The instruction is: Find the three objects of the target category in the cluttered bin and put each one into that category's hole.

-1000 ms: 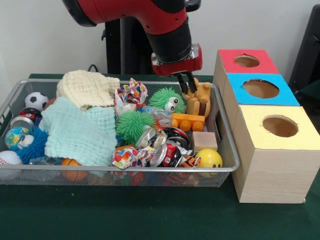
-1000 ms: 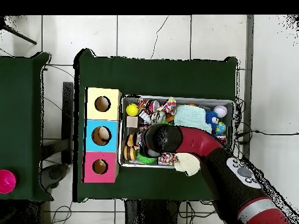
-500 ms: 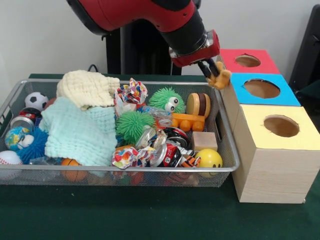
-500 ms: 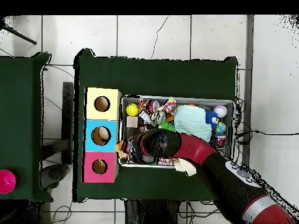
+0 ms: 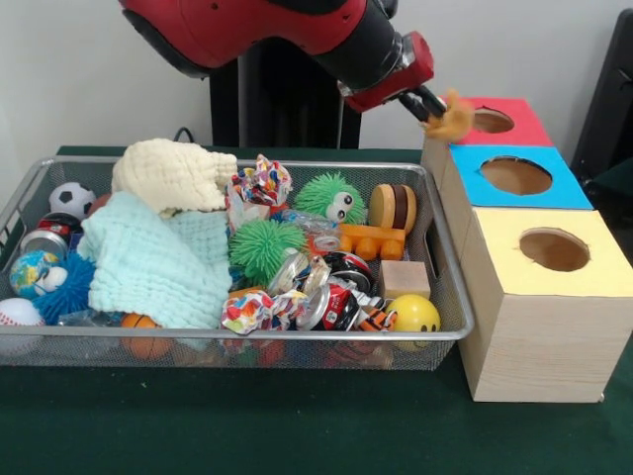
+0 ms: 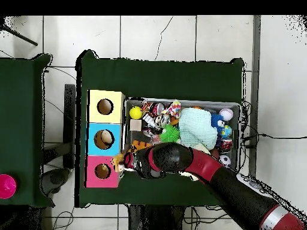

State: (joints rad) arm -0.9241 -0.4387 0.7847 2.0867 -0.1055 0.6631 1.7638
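Wire bin (image 5: 447,297) — long, full, set on the green table (image 5: 297,426). Cloths piled at its left, balls and spiky toys through the middle, wooden pieces toward the right end.

Three wooden boxes just right of the bin, in a row running away from the camera: yellow box (image 5: 539,297) nearest, blue box (image 5: 519,176) in the middle, red box (image 5: 492,119) farthest. Each has a round hole on top.

My arm (image 5: 277,30) reaches in from the upper left, out past the bin's far right corner.

My gripper (image 5: 435,109) is clamped on a small tan wooden toy (image 5: 455,117), held in the air at the red box's left edge, just short of its hole (image 5: 489,121). In the overhead view the toy (image 6: 119,160) sits right beside that box.

The toy looks like an animal figure, though the blur makes that uncertain. My judgement: light, rigid, smooth-sided — it could pivot between the pads if pinched at a limb. Best taken across the thick body, though I seem to have it by a thin limb.
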